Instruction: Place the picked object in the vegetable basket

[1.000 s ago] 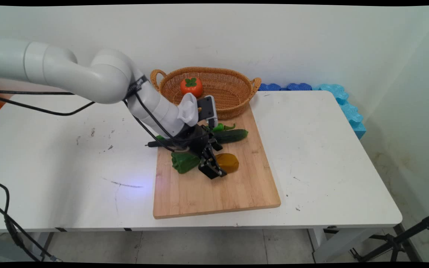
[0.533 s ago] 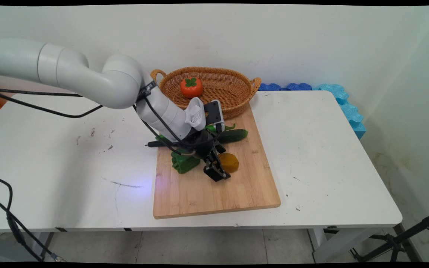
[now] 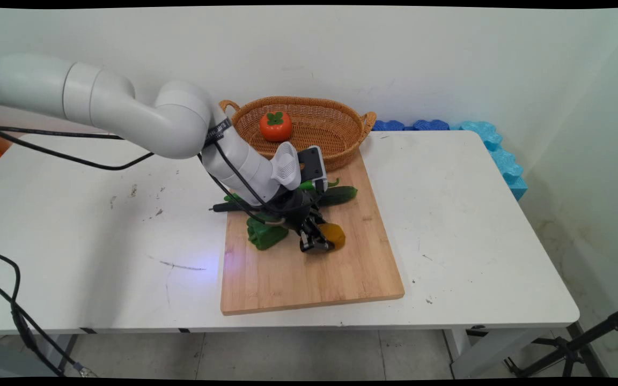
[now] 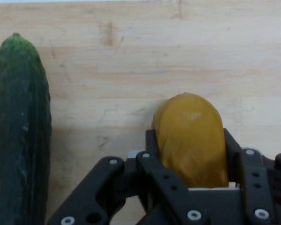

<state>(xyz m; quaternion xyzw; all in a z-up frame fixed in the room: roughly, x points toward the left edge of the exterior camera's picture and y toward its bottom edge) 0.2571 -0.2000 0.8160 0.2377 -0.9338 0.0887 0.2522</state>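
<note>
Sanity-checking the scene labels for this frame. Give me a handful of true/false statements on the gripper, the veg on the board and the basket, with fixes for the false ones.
1. The gripper has its fingers on either side of the yellow-brown potato. True.
2. The cucumber lies in the wicker basket. False: it lies on the wooden cutting board.
3. The orange persimmon sits inside the basket. True.
4. The green bell pepper is on the bare table. False: it is on the board, beside the gripper.
5. The potato is stacked on the cucumber. False: bare board lies between them.
</note>
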